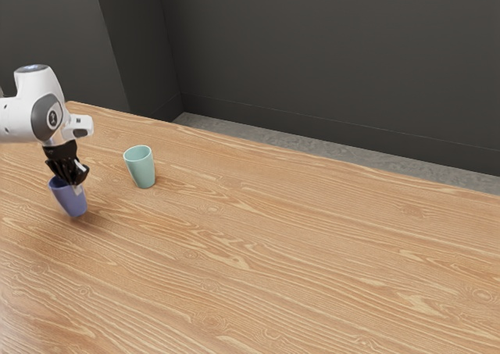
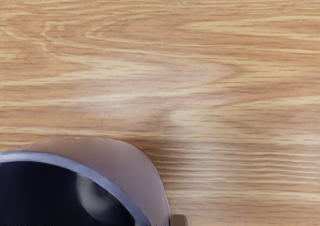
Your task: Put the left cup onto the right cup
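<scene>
The tool [image 1: 70, 174] is clenched on the rim of the blue cup [image 1: 70, 202], its black fingers pinching the wall from two sides. The cup hangs tilted, with its base leaning toward the exterior view's right. It looks to be barely clear of the table [image 1: 297, 244], or perhaps just grazing it; I cannot tell which. In the wrist view the cup's dark mouth and pale outer wall sit right under the hand, with bare wood grain beyond.

A little farther back, toward the exterior view's right, the green cup [image 1: 140, 168] stands upright on the table with its mouth open. It is near the blue cup but not touching it. Behind the table's far edge run a grey strip of floor [image 1: 351, 151] and a dark wall [image 1: 328, 49].

The step in hand looks like the lift and carry. To do it well:

- Raise the blue cup until its base is clearly above the green rim before moving sideways. A low pass would likely knock the green cup over.
- Bring the blue cup upright on the way.
- Centre it over the green mouth and lower it slowly.
- Both cups taper, so the base should settle into the opening.
- Let go only once the cup is seated, because a rim pinch may let it swing.
</scene>
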